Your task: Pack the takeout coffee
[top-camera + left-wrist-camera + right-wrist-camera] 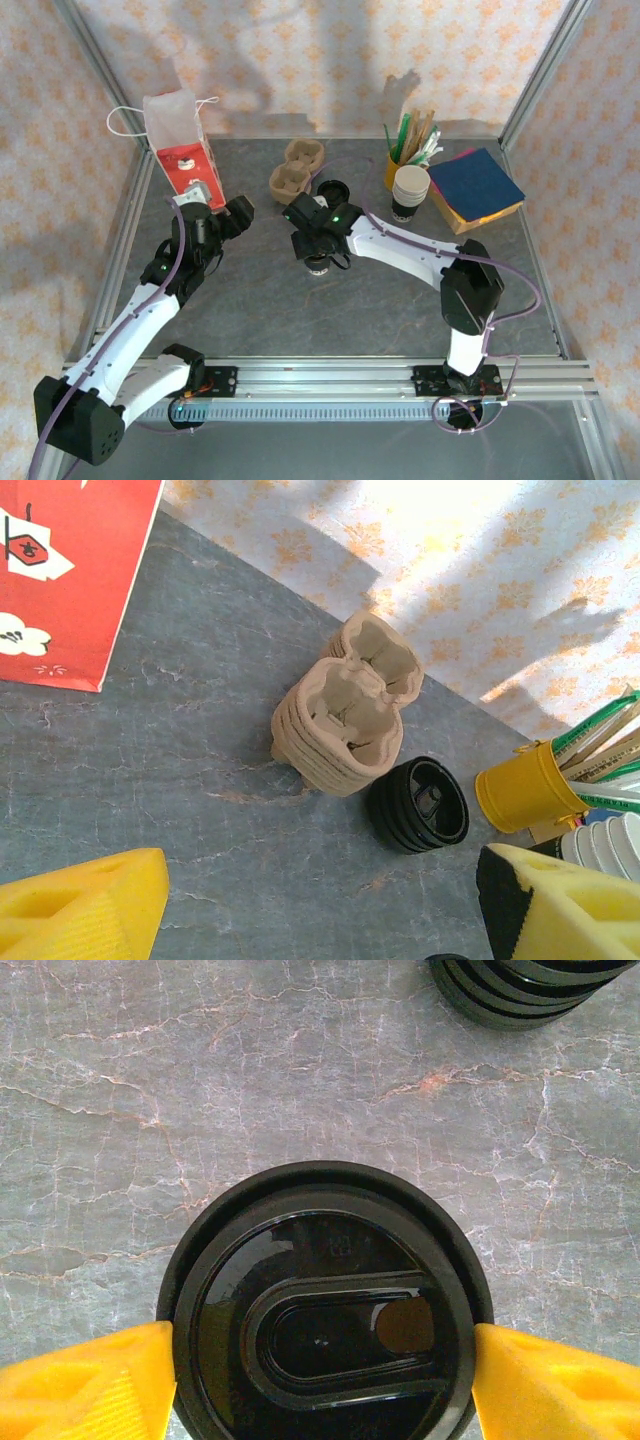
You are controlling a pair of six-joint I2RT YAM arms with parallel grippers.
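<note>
The takeout coffee [325,1310] stands on the grey table; its round black lid faces the right wrist camera. My right gripper [325,1355] has a yellow finger pressed against each side of the lid, shut on the cup. From above, that gripper [318,250] covers the coffee [320,265] at the table's middle. The red bag [180,140] stands upright at the back left. Just right of the bag, my left gripper [238,212] is open, with bare table between its yellow fingers [80,905].
A brown pulp cup carrier [295,168] and a stack of black lids [333,188] lie behind the coffee. At the back right stand a yellow holder of stirrers [400,165], a stack of lidless cups [410,190] and blue napkins [480,185]. Metal frame rails edge the table.
</note>
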